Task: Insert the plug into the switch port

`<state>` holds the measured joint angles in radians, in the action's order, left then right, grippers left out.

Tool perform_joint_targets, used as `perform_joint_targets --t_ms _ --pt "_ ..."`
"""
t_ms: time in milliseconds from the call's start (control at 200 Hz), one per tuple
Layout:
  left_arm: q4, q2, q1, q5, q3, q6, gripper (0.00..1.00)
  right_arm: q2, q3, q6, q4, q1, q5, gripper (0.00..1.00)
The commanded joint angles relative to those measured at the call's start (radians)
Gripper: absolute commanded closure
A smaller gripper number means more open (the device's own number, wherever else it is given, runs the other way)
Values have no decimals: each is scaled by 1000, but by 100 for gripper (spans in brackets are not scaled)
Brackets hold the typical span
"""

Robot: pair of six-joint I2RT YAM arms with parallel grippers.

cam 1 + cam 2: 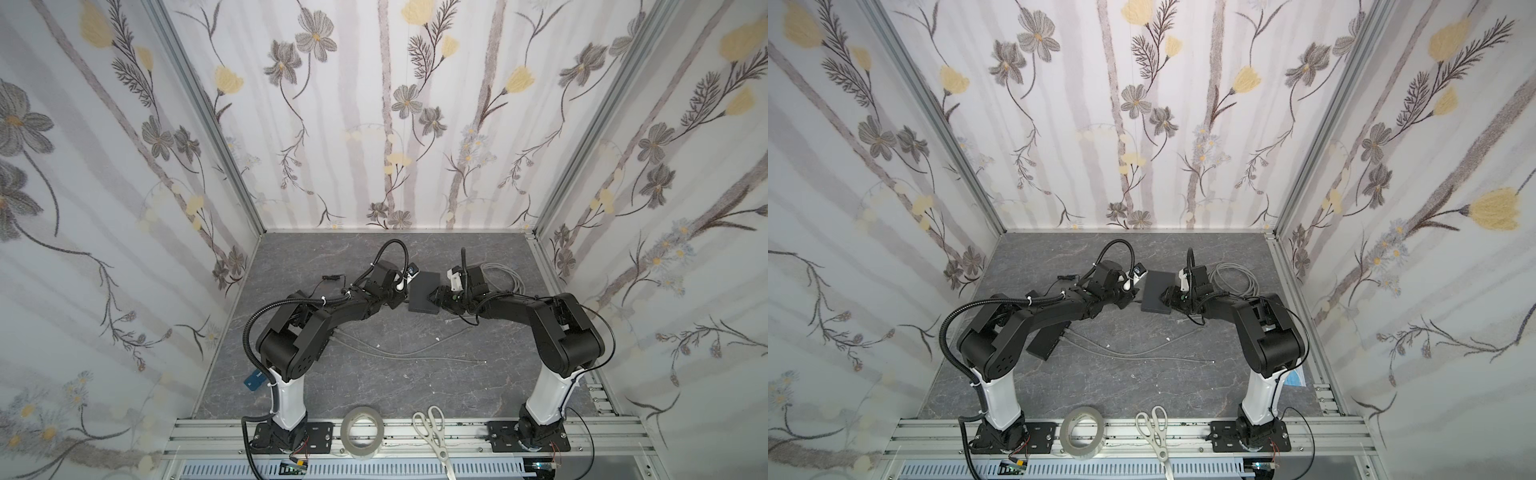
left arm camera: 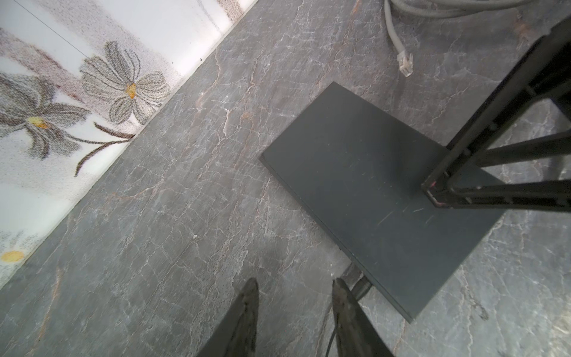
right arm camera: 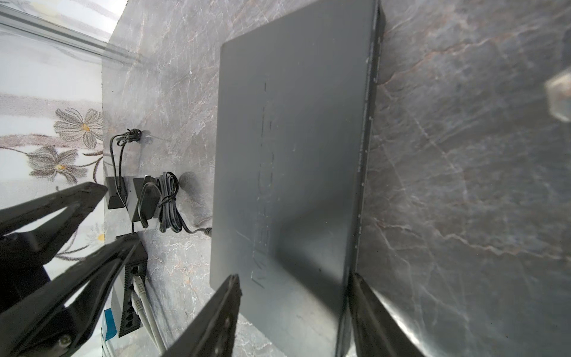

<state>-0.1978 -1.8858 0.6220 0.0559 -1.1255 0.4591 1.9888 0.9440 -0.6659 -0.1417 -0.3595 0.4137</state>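
The flat dark-grey switch (image 1: 423,291) lies level on the table (image 1: 374,386); the clear plug (image 2: 404,63) lies near 1 corner, unplugged.

I am reading a grey marble-pattern tabletop (image 1: 374,386), closed in on the left, right and far sides by floral wallpaper panels (image 1: 374,124). An aluminium rail (image 1: 465,432) runs along the near edge. A roll of pale tape (image 1: 362,451) rests on this rail. White-handled scissors (image 1: 435,441) lie just right of it, not touching, blades pointing toward the near side. A blue tag (image 1: 254,381) lies at the near left. In the right wrist view, a black power adapter (image 3: 145,197) with a bundled black cord (image 3: 168,201) lies toward the far left.
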Motion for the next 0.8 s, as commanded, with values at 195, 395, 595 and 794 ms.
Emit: perform_joint_targets --t_ms 195,395,595,794 --pt "-28 4 -1 15 2 -8 59 31 69 6 12 23 -41 43" --pt "-32 7 -4 15 6 -7 59 74 98 36 14 3 51 43" --pt "-35 7 -4 16 7 -8 59 70 123 118 26 -67 110 44" --pt "-35 6 -2 16 8 -8 58 75 147 172 59 -122 119 45"
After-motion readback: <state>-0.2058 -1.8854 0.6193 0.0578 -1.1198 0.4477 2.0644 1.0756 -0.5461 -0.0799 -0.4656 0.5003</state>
